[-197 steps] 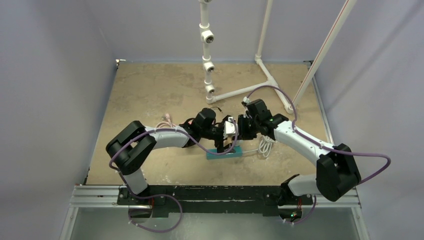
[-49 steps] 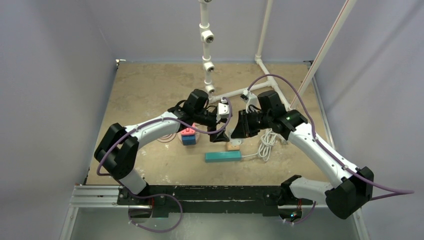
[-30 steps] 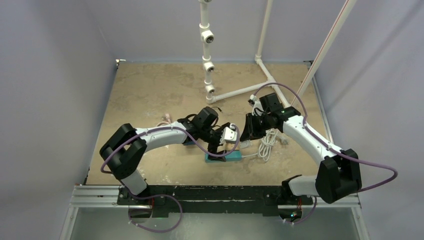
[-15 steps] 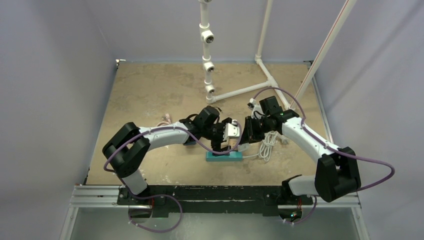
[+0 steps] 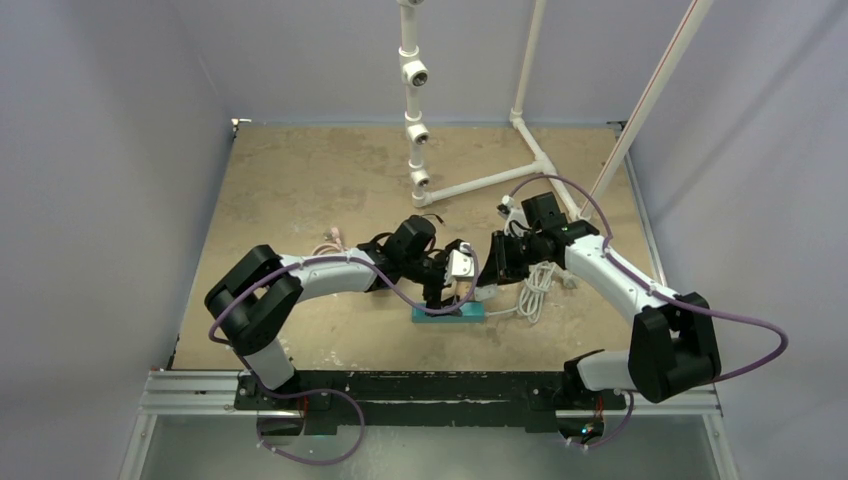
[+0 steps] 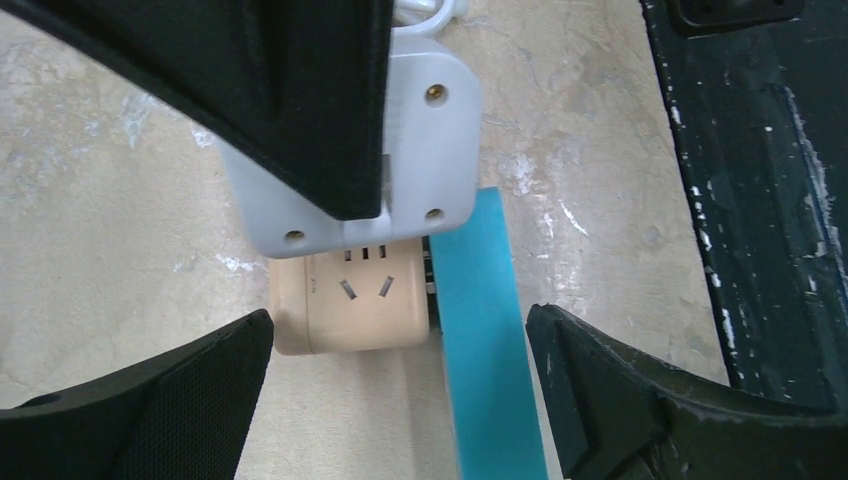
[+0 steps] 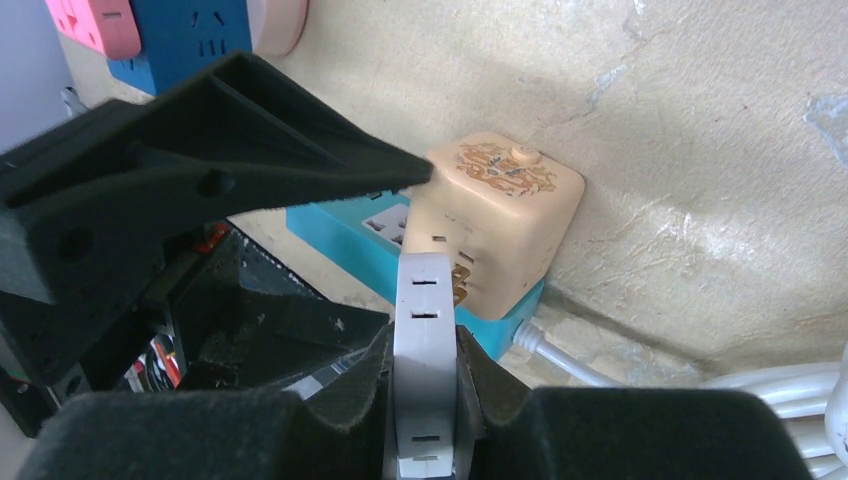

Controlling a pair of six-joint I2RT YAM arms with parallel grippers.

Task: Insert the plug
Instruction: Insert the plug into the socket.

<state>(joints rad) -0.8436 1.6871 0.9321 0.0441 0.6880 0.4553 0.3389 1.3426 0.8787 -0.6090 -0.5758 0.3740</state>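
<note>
step: alignment. The plug (image 7: 424,330) sits right at the slotted face of the cube (image 7: 500,215); can't tell if the pins are in, and it looks unseated.
right pincer (image 7: 425,375): pinching the plug by its flat sides.
left pincer (image 6: 398,325): spread wide, straddling the cube and the strip (image 6: 485,330), gripping neither.
location: plug over the cube, mid tabletop (image 5: 300,180), toward the near edge; the cube is against the strip.
next: square the pins to the slots and push straight in. The left pincer probably needs to brace the cube so it doesn't skid.

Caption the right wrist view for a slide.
Right gripper clamps the white plug edge-on, close to the beige cube adapter against the teal power strip.
</note>
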